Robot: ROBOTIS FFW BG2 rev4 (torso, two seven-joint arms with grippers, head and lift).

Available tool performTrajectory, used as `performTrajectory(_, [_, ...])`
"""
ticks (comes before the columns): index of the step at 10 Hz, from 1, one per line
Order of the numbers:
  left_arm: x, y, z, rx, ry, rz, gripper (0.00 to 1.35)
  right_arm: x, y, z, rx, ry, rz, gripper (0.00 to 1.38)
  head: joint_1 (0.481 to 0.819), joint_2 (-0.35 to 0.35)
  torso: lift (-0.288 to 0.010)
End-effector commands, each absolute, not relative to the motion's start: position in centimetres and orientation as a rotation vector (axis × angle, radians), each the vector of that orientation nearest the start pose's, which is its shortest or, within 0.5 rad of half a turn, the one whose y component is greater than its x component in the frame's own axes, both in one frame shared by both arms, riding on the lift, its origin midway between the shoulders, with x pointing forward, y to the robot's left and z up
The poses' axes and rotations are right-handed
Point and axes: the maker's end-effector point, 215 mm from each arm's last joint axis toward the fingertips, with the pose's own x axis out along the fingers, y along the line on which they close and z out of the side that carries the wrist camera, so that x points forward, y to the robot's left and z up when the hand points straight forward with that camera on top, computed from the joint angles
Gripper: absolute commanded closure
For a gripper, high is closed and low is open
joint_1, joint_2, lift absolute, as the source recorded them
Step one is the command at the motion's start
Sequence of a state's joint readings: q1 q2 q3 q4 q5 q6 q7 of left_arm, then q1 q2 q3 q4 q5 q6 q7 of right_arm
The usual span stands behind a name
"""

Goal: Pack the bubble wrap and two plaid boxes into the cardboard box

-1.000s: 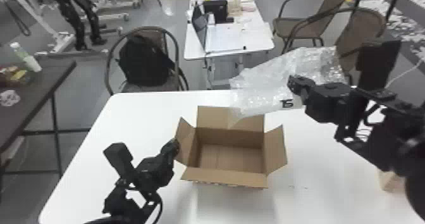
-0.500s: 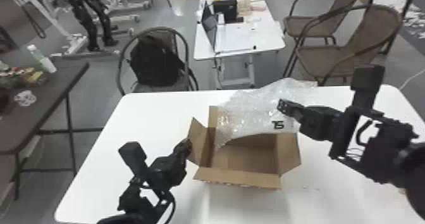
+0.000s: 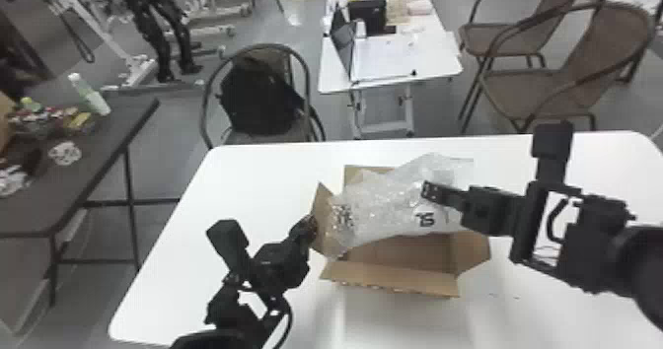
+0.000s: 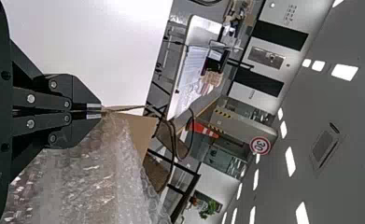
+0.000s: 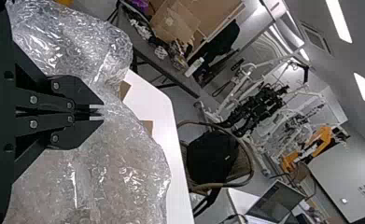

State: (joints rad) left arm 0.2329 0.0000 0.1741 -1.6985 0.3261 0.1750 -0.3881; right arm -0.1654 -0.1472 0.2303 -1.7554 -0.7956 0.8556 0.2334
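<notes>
Over the box (image 3: 394,280), bubble wrap (image 3: 385,205) pinched by the right gripper (image 5: 101,112) has swung left, probably ready for lowering, while the left gripper (image 4: 101,111) clamps a flap (image 4: 142,129).

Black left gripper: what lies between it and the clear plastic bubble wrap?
The left flap of the brown cardboard box, its edge pinched by that gripper, stands before the bubble wrap; the head view shows this.

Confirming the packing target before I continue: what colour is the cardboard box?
Light brown; the cardboard box shows best in the head view.
</notes>
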Motion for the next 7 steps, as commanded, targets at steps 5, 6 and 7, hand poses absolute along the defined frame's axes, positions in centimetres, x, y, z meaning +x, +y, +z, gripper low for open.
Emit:
performTrajectory(5, [50.5, 23.4, -42.1, -0.351, 0.185, -0.228, 1.22, 49.6, 2.4, -36.6, 0.469, 0.709, 0.765, 1.22, 0.695, 0.274, -0.039])
performTrajectory(6, [50.5, 23.4, -42.0, -0.350, 0.182, -0.228, 1.22, 49.7, 2.4, -37.0, 0.490, 0.706, 0.748, 1.22, 0.695, 0.274, -0.039])
performTrajectory(7, [50.5, 23.3, -42.0, -0.350, 0.183, -0.229, 1.22, 50.0, 2.5, -37.1, 0.511, 0.690, 0.735, 1.22, 0.695, 0.275, -0.039])
